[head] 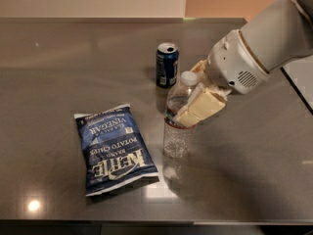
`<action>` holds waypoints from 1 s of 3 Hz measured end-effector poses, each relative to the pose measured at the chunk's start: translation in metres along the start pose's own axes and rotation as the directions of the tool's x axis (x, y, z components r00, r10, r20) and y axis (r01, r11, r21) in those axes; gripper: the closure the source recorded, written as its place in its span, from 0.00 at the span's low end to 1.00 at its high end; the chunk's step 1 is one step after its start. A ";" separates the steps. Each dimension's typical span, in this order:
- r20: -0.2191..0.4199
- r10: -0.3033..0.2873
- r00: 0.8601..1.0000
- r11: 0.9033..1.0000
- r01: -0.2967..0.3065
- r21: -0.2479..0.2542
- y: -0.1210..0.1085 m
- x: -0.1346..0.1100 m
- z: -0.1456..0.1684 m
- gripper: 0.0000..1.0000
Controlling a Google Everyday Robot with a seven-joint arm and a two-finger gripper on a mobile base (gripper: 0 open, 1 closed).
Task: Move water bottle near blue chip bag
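Note:
The water bottle point(178, 131) is clear ribbed plastic with a white cap and stands upright on the grey table, right of the blue chip bag point(114, 148). The bag lies flat with its white "Kettle" lettering upside down to the camera. My gripper point(191, 104) comes in from the upper right on a white arm. Its cream fingers point(205, 105) are closed around the bottle's upper body at the label band. A narrow strip of table separates the bottle from the bag's right edge.
A short dark blue soda can point(167, 65) stands upright just behind the bottle. The grey table point(58, 72) ends at a front edge near the bottom and a right edge at the far right. A beige wall rises behind.

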State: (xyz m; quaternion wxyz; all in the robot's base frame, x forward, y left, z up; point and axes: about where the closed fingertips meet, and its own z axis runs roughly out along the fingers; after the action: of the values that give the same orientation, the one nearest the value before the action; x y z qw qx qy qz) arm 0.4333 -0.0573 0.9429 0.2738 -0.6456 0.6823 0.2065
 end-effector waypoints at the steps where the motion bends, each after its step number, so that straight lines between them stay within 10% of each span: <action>1: 0.011 -0.015 1.000 1.000 0.015 -0.024 -0.001 -0.011 0.019 1.00; 3: 0.003 -0.053 0.999 0.998 0.053 -0.028 0.001 -0.027 0.036 0.82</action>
State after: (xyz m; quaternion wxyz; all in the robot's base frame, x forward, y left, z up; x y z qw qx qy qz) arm 0.4363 -0.0135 0.9329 0.2708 -0.6672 0.6615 0.2096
